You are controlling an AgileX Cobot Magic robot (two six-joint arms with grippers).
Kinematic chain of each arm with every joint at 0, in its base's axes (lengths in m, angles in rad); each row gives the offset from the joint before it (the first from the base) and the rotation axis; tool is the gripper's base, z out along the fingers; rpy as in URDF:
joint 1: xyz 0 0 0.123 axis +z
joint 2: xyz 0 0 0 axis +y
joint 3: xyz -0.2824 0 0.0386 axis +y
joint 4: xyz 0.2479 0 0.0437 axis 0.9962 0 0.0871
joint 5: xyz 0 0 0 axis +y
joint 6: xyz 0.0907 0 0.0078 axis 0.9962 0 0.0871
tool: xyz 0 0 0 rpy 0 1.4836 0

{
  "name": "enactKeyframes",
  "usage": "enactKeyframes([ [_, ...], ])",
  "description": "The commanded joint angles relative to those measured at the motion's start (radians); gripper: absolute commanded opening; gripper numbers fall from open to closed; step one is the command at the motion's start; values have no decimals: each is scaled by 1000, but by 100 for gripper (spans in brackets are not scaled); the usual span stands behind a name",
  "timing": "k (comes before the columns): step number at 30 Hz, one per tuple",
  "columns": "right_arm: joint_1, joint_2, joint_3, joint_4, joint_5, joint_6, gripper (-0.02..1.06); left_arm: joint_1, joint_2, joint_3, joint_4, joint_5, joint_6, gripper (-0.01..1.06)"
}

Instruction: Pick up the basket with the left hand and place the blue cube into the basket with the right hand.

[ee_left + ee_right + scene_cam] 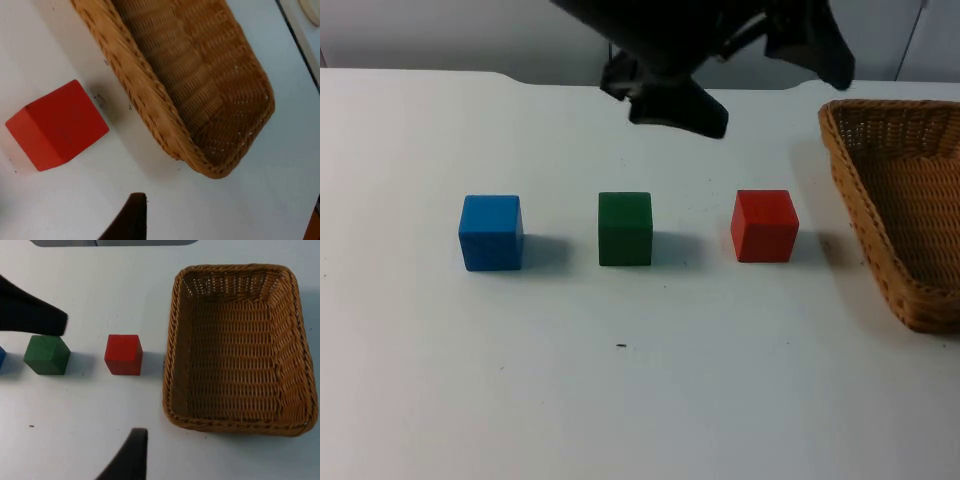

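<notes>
Where the top view looks down, three matte, square-edged cubes are lined up on the white table (420, 400): blue cube (491, 232), green cube (625, 229), red cube (764, 225), all apart. A woven wicker basket (850, 170) is seen w/ its rim just right of the red one. The left gripper (675, 105) hangs above the table behind the red cube; its fingers are open.

Left wrist view: red cube (57, 125) is shown near the basket's (150, 105) braided rim, not touching.

Right wrist view: the rectangular basket (172, 365), ribbed inside, is seen beside the red cube (123, 355) and green cube (47, 354). Right gripper's spread can't be told.
</notes>
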Motion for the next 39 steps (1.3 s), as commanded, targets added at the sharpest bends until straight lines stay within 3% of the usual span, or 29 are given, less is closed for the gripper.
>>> enactKeyframes([
  [1,-8,4,-9,7,-12,-9,103,-39,102,-117,69,28,-97,104],
  [6,-8,4,-9,7,-12,-9,103,-74,214,-256,162,43,-229,104],
  [19,-8,4,-9,12,-17,-9,103,-172,407,-452,215,58,-403,104],
  [27,-8,4,-9,14,-19,-9,103,-199,459,-465,235,10,-486,104],
  [39,-8,4,-9,36,-31,-12,103,-223,481,-465,222,-73,-503,104],
])
